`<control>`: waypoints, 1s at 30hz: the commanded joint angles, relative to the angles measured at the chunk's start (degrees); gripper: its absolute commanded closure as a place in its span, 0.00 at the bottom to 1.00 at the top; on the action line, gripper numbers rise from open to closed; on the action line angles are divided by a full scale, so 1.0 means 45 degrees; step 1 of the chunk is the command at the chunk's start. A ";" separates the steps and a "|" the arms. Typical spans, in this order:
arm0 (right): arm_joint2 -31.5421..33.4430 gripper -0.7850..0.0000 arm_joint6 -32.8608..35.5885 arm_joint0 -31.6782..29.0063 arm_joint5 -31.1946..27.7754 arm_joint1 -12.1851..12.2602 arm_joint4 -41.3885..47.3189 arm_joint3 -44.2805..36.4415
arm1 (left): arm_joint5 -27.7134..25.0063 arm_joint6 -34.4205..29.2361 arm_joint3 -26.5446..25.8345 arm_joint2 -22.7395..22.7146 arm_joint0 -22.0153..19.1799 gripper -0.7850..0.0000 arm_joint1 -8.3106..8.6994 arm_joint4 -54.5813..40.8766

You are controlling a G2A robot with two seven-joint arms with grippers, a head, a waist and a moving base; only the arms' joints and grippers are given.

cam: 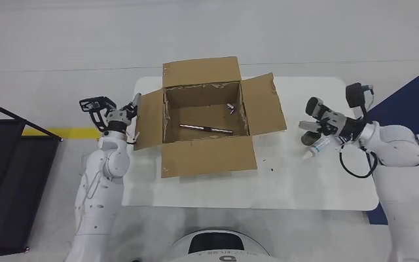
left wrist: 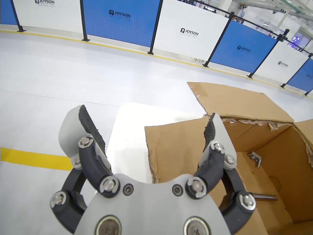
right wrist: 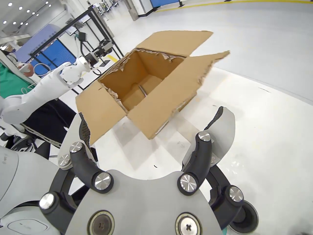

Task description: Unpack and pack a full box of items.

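Observation:
An open cardboard box (cam: 206,157) stands mid-table with all flaps folded out. On its floor lie a thin dark rod (cam: 206,128) and a small metal piece (cam: 231,107); the rod (left wrist: 265,197) and the piece (left wrist: 255,159) also show in the left wrist view. My left gripper (cam: 133,116) hangs open and empty at the box's left flap (left wrist: 176,147). My right gripper (cam: 306,123) is open and empty over the table right of the box (right wrist: 146,79), just above a white bottle (cam: 316,147) lying on the table.
The white table (cam: 314,190) has bare room in front of and to the right of the box. A black rack (cam: 19,177) stands off the table's left side. Blue and white fence panels (left wrist: 190,32) ring the floor.

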 commanded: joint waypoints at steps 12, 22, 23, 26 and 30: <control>-0.3897 0.00 0.1428 0.3233 0.1429 0.0205 0.2573 0.2035 | 0.0856 0.0056 0.2210 0.0430 -0.1785 0.00 0.0005 0.1039; -0.4888 0.00 0.1484 0.3897 0.1484 0.0518 0.3143 0.2525 | 0.2107 -0.3327 0.3640 0.1425 -0.4374 0.00 -0.0081 0.2231; -0.4909 0.00 0.1457 0.3904 0.1458 0.0562 0.3170 0.2552 | 0.2305 -0.3894 0.3816 0.1595 -0.4657 0.00 -0.0117 0.2255; -0.4834 0.00 0.1325 0.3900 0.1326 0.0712 0.3111 0.2718 | 0.2577 -0.4679 0.4258 0.2178 -0.5314 0.00 -0.0162 0.3188; -0.4765 0.00 0.1203 0.3808 0.1204 0.0890 0.3299 0.2911 | 0.2512 -0.5080 0.4931 0.2875 -0.5873 0.00 -0.0246 0.3983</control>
